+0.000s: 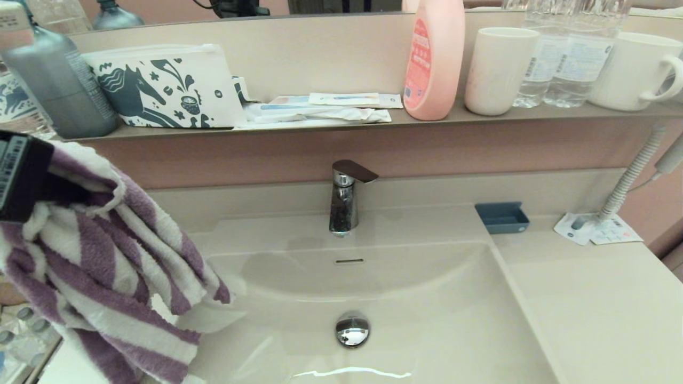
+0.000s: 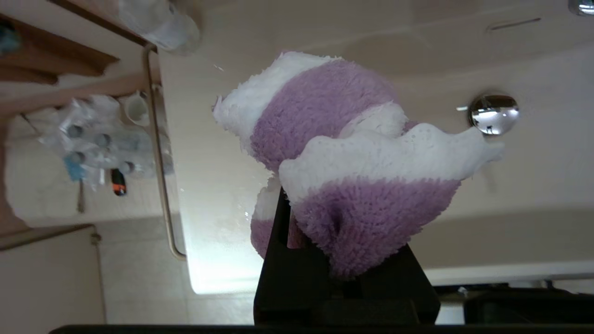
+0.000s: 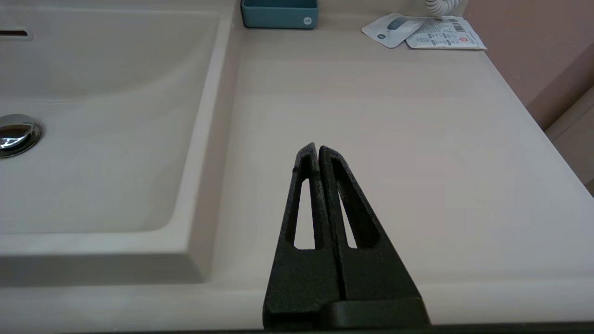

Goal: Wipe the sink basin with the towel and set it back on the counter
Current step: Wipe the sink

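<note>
The purple-and-white striped towel (image 1: 106, 277) hangs in the air at the left, over the basin's left rim, bunched up. My left gripper (image 2: 320, 232) is shut on the towel (image 2: 348, 167), its fingertips buried in the cloth; its black body (image 1: 21, 176) shows at the far left. The cream sink basin (image 1: 427, 330) lies below, with a chrome drain plug (image 1: 352, 329) and an overflow slot (image 1: 349, 261). My right gripper (image 3: 318, 149) is shut and empty, parked low over the counter (image 3: 417, 139) to the right of the basin (image 3: 93, 153).
A chrome faucet (image 1: 344, 200) stands behind the basin. A blue tray (image 1: 502, 217) and paper packets (image 1: 597, 230) lie on the counter's back right by a coiled hose (image 1: 632, 178). On the shelf are a horse-print pouch (image 1: 165, 88), a pink bottle (image 1: 433, 58), cups (image 1: 499, 69) and a grey bottle (image 1: 58, 85).
</note>
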Robot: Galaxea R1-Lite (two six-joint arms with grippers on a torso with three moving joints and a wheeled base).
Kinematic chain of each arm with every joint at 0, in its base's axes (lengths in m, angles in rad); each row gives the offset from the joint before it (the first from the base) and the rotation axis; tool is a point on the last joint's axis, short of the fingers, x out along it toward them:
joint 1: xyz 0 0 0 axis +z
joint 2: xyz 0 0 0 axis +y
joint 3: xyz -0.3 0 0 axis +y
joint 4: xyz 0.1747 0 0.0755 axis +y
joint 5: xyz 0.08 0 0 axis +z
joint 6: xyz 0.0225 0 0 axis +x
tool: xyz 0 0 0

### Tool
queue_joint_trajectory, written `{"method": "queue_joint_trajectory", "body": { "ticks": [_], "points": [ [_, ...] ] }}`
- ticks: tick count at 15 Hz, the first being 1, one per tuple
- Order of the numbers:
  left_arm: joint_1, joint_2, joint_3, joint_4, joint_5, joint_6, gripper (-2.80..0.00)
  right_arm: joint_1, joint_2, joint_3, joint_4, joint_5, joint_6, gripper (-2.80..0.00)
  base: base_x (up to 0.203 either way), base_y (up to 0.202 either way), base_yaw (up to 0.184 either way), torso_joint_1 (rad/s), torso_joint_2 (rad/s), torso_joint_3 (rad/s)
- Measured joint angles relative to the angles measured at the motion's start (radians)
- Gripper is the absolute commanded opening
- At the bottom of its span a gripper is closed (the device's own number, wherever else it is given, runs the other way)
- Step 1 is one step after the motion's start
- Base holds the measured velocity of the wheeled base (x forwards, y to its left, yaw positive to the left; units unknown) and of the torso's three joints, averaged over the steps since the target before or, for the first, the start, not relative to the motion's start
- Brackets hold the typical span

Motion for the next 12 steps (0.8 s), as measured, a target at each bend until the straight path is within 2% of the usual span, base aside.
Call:
{"method": "queue_joint_trajectory", "body": {
  "ticks": [1, 3, 7, 10, 12],
  "points": [
    [-0.027, -0.001, 0.0, -0.006, 0.023, 0.014, -2.8, 0.0, 0.0, 0.0, 0.0, 0.0, 0.0, -2.8, 0.0, 0.0, 0.0, 0.0, 0.0, 0.0],
    [-0.069, -0.008, 0.001, -0.026, 0.014, 0.016, -2.8, 0.0, 0.0, 0.0, 0.0, 0.0, 0.0, -2.8, 0.0, 0.0, 0.0, 0.0, 0.0, 0.0],
    [-0.098, -0.007, 0.011, -0.095, -0.079, 0.011, -2.8, 0.0, 0.0, 0.0, 0.0, 0.0, 0.0, -2.8, 0.0, 0.0, 0.0, 0.0, 0.0, 0.0],
    [-0.103, -0.003, 0.066, -0.286, -0.118, 0.017, -2.8, 0.0, 0.0, 0.0, 0.0, 0.0, 0.0, -2.8, 0.0, 0.0, 0.0, 0.0, 0.0, 0.0],
    [-0.103, -0.001, 0.162, -0.458, -0.147, 0.024, -2.8, 0.0, 0.0, 0.0, 0.0, 0.0, 0.0, -2.8, 0.0, 0.0, 0.0, 0.0, 0.0, 0.0]
  ]
}}
